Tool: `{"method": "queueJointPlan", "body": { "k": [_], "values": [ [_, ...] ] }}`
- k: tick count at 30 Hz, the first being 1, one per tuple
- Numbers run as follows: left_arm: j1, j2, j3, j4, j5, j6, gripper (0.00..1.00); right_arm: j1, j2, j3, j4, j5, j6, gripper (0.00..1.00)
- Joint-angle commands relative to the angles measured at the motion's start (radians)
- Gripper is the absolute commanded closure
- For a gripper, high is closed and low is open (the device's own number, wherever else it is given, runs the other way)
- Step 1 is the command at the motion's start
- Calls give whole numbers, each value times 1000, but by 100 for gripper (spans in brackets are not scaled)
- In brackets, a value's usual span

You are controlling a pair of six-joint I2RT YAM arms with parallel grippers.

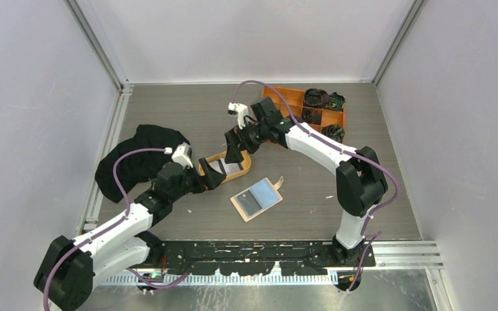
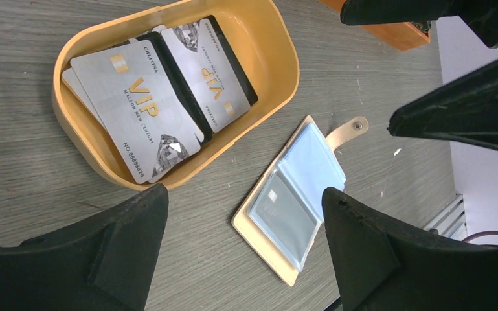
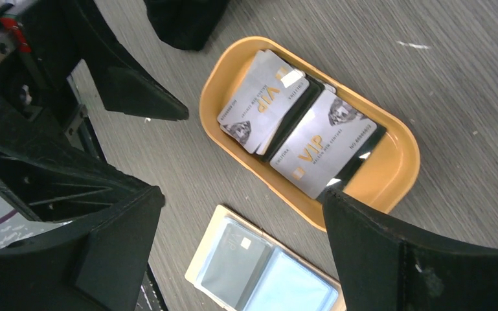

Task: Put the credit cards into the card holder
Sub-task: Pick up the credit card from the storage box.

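Since grey credit cards (image 2: 136, 97) fill the oval tan tray (image 2: 290, 71), my left gripper (image 1: 211, 176) and right gripper (image 1: 236, 153) hang open at its eight and one o'clock.

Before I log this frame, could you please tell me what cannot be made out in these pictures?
Grey credit cards in the oval tan plastic tray: count unclear, both wrist views, upper cards cover lower ones.
Open beige leather-like card holder: right wrist view, cut by bottom edge.
Orange compartment box, dark contents: top view, too small.
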Motion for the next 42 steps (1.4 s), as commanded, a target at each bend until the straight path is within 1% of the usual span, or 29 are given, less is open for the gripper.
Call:
{"method": "queueJointPlan", "body": {
  "k": [1,5,7,8,9,11,13,14,16,18,21,27,33,37,42],
  "values": [
    [4,8,-16,102,16,-43,12,31,-90,-1,111,16,38,1],
    [4,32,-27,90,23,-55,12,40,-109,-24,153,14,60,1],
    [4,41,-26,89,29,-57,13,40,-103,-33,174,50,129,0],
    [4,45,-26,89,32,-61,12,40,-81,-20,155,64,149,1],
    [4,47,-27,90,35,-66,12,36,-57,10,105,45,136,1],
    [4,48,-26,97,45,-67,12,22,5,81,18,-49,139,0],
    [4,39,-26,97,54,-67,12,9,48,118,-14,-134,173,0],
    [3,30,-27,97,58,-65,12,9,51,114,-5,-135,184,1],
    [4,8,-30,85,61,-53,12,14,43,71,77,-112,218,0],
    [4,-23,-35,68,49,-39,12,17,48,61,105,-91,230,0],
    [5,-84,-45,29,14,-16,12,17,84,79,107,-84,229,1],
    [5,-181,-20,-75,-49,29,12,17,154,153,93,-59,174,0],
    [8,-178,-6,-88,-68,33,13,18,165,154,86,-62,154,1],
    [15,-173,-26,-65,-68,17,13,19,182,140,122,-80,219,1],
    [20,-196,-64,-44,-149,-9,14,24,203,138,150,-79,289,2]
  ]
}}
